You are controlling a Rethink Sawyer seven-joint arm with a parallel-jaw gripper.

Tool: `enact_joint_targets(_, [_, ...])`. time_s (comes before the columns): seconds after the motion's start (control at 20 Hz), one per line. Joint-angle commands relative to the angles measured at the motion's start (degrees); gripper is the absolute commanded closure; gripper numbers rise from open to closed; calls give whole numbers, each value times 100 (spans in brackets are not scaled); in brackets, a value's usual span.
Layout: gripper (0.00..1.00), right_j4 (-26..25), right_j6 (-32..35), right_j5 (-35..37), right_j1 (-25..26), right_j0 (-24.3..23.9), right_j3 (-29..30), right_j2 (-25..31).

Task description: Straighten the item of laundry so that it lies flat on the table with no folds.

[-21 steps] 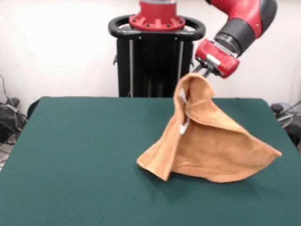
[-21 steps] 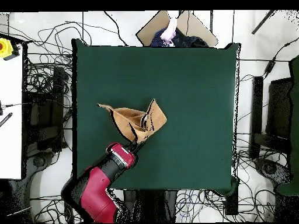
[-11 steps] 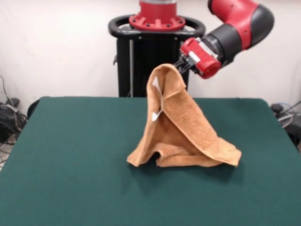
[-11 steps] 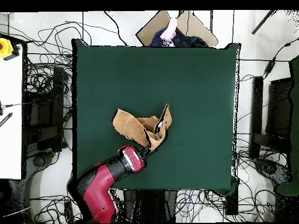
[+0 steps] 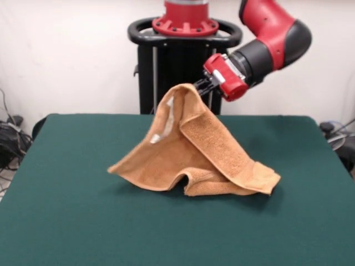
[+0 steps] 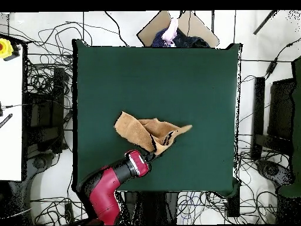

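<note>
One towel [image 5: 205,149] corner peaks upward.

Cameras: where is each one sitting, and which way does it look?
Front view: sits across the table, facing the robot; shows the pedestal, the red and black arm and its hand holding up a corner of the orange-tan towel.
Overhead view: hangs above, looking straight down on the table; the arm reaches in from the bottom, the hand at the towel; a cardboard box with clothes in it shows at the top edge.
Both share the towel, the green table and the arm.
</note>
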Motion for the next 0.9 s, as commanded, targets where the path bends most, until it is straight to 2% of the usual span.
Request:
enact_joint_targets(0.05, [100, -71, 1638, 141, 405, -144, -688, 745])
enact_joint_targets(0.2, [100, 76, 1666, 195, 490, -94, -524, 828])
enact_joint_targets(0.35, [100, 602, 1865, -140, 744, 61, -538, 1038])
enact_joint_targets(0.5, [100, 918, 2135, -373, 1042, 148, -704, 1218])
enact_joint_targets(0.75, [100, 1134, 2534, -636, 1486, 279, -1011, 1380])
enact_joint_targets(0.9, [100, 1566, 2558, -928, 1592, 378, -1096, 1561])
